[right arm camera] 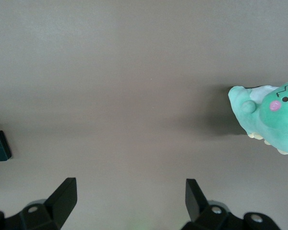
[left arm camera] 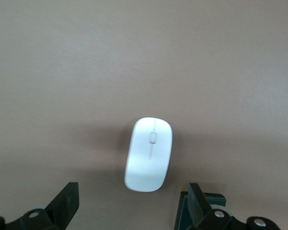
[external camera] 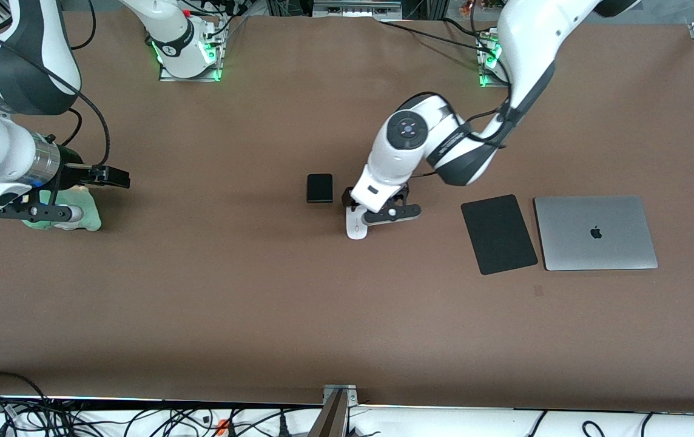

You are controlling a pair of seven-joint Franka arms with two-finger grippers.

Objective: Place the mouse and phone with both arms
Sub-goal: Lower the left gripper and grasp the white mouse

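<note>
Both claws open: left claw (left arm camera: 132, 208) over mouse (left arm camera: 149, 154); right claw (right arm camera: 129, 203) beside plush (right arm camera: 271, 117).

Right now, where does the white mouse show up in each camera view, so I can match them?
Front view: the mouse lies mid-table, partly under the left pincer, beside the phone.
Left wrist view: the mouse is centered, just ahead of the open black fingers.
Right wrist view: not in it.
Shared landmark: the left pincer's black fingers, seen next to the mouse in both views.

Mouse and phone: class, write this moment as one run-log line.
left gripper: open over mouse | right gripper: open, waiting by green toy | phone: on table, untouched
</note>
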